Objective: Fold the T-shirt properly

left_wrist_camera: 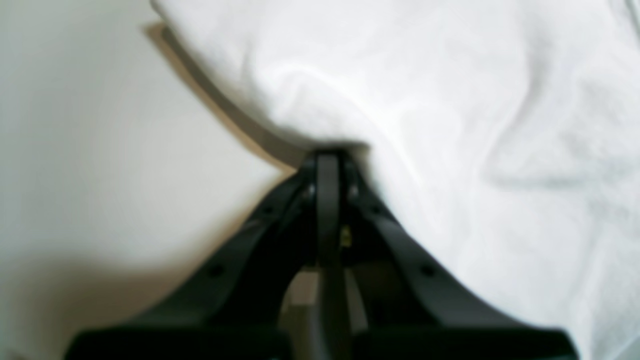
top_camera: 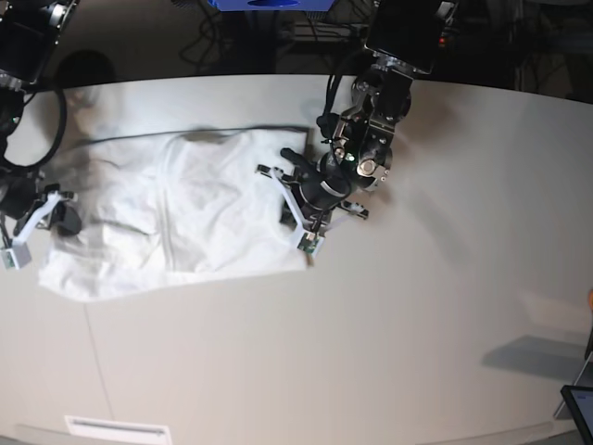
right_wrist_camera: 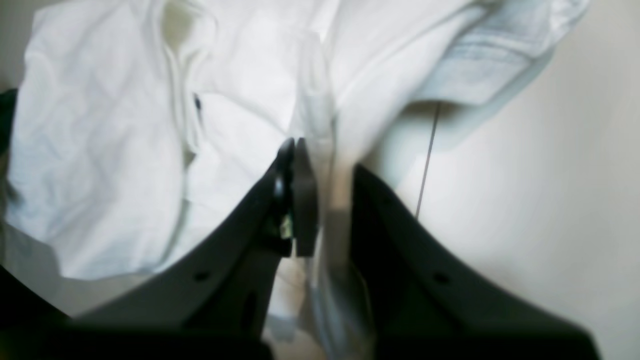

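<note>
Cloth fills both of my wrist views, so I start there. My left claw [left_wrist_camera: 327,160] has its jaws pressed together on the edge of the T-shirt [left_wrist_camera: 425,100], pinching the fabric. My right claw [right_wrist_camera: 320,165] is nearly closed on a bunched fold of the same shirt; the fabric runs down between the jaws, and a loose sleeve or hem hangs off to the side above the tabletop.

Farther out, in the base view, the T-shirt [top_camera: 185,213] is held up at both ends over the white table [top_camera: 417,324], plain side up. No print shows. Its long axis runs across the table, from my right claw [top_camera: 42,213] at one end to my left claw [top_camera: 310,209] at the other. Each arm holds its own end, so neither is nearer to the whole; the body of the shirt lies between them.

I judge that the coming move turns on this line: one end must travel along the long axis, over the middle, toward the other hand. A crease already runs across the cloth near its middle.
</note>
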You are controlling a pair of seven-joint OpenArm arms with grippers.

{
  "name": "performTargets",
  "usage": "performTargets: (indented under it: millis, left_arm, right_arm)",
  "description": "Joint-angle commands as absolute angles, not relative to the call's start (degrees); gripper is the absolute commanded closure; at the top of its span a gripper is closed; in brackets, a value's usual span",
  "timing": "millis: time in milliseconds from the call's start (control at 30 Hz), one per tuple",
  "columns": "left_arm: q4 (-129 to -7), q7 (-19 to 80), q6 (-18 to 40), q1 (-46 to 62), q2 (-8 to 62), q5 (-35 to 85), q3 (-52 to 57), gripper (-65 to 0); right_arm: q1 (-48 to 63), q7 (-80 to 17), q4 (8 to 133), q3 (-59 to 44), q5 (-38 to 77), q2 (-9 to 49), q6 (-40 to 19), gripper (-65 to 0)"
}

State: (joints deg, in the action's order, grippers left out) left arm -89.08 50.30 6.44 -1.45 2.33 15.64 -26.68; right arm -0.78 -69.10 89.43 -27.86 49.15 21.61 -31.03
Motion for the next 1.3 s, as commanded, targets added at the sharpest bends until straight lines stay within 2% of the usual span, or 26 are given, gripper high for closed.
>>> performTargets:
  millis: [0, 100, 300, 500, 767, 900, 1100, 1267]
  left_arm:
    - [-89.2, 52.9, 6.8, -1.4, 2.2, 15.9, -26.9, -0.2]
    - [-89.0, 53.0, 6.8, -2.5, 1.0, 15.9, -27.0, -0.3]
    - [-89.0, 53.1, 6.8, -3.6, 0.0, 15.9, -26.9, -0.3]
    - [-85.2, 53.1, 6.8, -5.6, -0.6, 15.9, -27.0, -0.3]
    - [-83.1, 53.1, 6.8, -6.4, -1.9, 15.9, -27.0, -0.3]
    - [-83.3, 53.1, 6.8, -6.4, -3.1, 15.9, -27.1, -0.3]
    - [-82.9, 53.1, 6.8, -6.4, -4.5, 15.9, -27.1, -0.3]
    - [-83.0, 53.1, 6.8, -6.4, -5.0, 15.9, -27.1, -0.3]
  right_arm:
    - [-1.8, -68.8, 91.2, -27.5, 50.2, 22.6, -30.4, -0.3]
    - [-1.8, -69.7, 93.8, -26.1, 50.2, 22.2, -29.0, -0.3]
    - [-1.9, -73.4, 99.4, -25.4, 50.2, 17.5, -25.0, -0.3]
    - [-1.9, -75.6, 103.4, -25.3, 50.0, 14.2, -24.8, -0.3]
    - [-1.3, -75.7, 106.9, -21.4, 49.9, 13.8, -24.6, -0.3]
    - [-1.0, -75.5, 107.7, -19.5, 50.2, 13.8, -19.7, -0.3]
    - [-0.7, -74.0, 108.9, -14.5, 49.3, 13.1, -15.8, -0.3]
    - [-0.7, -71.3, 111.1, -8.5, 41.0, 13.2, -12.4, -0.3]
